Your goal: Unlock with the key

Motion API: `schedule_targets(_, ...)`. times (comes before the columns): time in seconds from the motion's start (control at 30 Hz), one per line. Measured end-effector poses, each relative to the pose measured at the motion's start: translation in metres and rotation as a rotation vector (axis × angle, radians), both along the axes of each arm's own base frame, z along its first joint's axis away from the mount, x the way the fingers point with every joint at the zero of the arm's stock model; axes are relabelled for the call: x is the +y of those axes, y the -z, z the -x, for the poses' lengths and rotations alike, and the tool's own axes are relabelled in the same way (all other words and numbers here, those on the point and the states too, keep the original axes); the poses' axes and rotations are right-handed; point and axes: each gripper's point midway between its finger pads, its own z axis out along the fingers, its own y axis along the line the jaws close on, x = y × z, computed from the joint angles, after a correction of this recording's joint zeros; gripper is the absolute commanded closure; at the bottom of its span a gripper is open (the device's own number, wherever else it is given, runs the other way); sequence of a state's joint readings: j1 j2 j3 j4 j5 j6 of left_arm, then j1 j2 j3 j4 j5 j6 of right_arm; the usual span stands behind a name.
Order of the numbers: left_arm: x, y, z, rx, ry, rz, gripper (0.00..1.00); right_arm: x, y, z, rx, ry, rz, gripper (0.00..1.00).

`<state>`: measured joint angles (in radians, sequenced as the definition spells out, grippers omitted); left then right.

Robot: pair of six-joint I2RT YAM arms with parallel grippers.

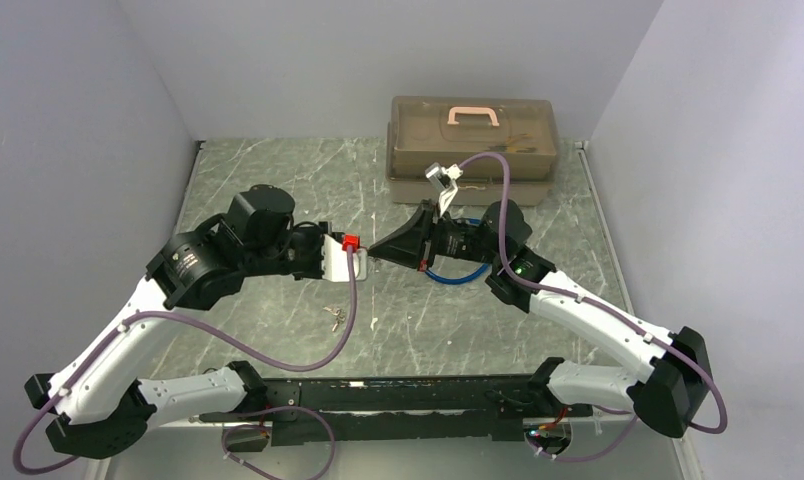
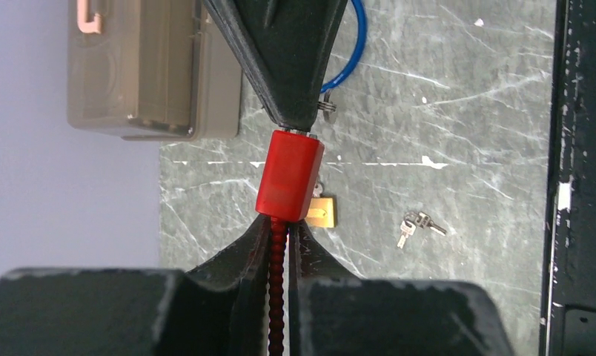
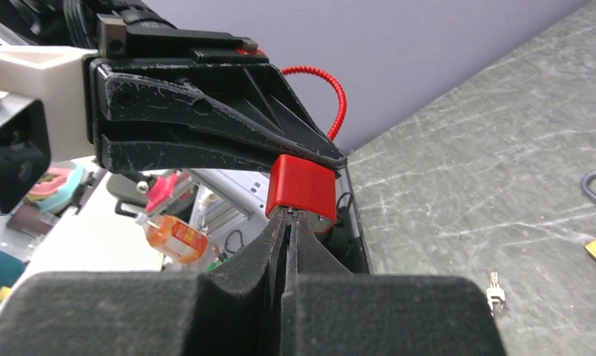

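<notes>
A red cable lock (image 1: 350, 242) hangs in the air between my two grippers. My left gripper (image 2: 284, 222) is shut on its red beaded cable (image 2: 278, 297), just behind the red lock body (image 2: 289, 174). My right gripper (image 3: 290, 219) is shut, with its tips pressed against the opposite end of the lock body (image 3: 302, 187). A small bit of metal, the key, shows between those tips at the lock's face; most of it is hidden. The cable (image 3: 332, 96) loops behind the left gripper's fingers (image 3: 206, 126). From above, the right gripper (image 1: 373, 255) meets the lock from the right.
A brass padlock (image 2: 321, 211) and a small bunch of spare keys (image 2: 417, 226) lie on the marble table below the lock. A blue cable lock (image 1: 458, 275) lies under the right arm. A brown plastic toolbox (image 1: 473, 140) with a pink handle stands at the back.
</notes>
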<state>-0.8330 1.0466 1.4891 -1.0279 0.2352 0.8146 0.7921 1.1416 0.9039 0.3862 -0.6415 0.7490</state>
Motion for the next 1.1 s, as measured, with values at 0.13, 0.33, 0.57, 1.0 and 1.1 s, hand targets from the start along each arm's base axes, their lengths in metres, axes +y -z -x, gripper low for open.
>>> schedule_targets(0.13, -0.004, -0.007, -0.003, -0.043, 0.002, 0.037, 1.00, -0.005, -0.008, -0.002, 0.035, -0.008, -0.055, 1.00)
schedule_targets(0.33, -0.005, -0.022, 0.000, -0.122, 0.027, 0.080, 1.00, -0.006, -0.024, 0.000, 0.065, -0.048, -0.126, 1.00)
schedule_targets(0.57, -0.003, -0.025, -0.001, -0.284, 0.059, 0.060, 1.00, -0.004, -0.027, 0.001, 0.150, -0.111, -0.160, 1.00)
schedule_targets(1.0, -0.004, -0.027, -0.008, -0.403, 0.060, 0.027, 1.00, -0.006, -0.031, -0.002, 0.207, -0.102, -0.100, 0.52)
schedule_targets(1.1, -0.006, -0.029, -0.007, -0.400, 0.070, 0.042, 1.00, -0.014, -0.039, -0.001, 0.163, -0.071, -0.066, 0.45)
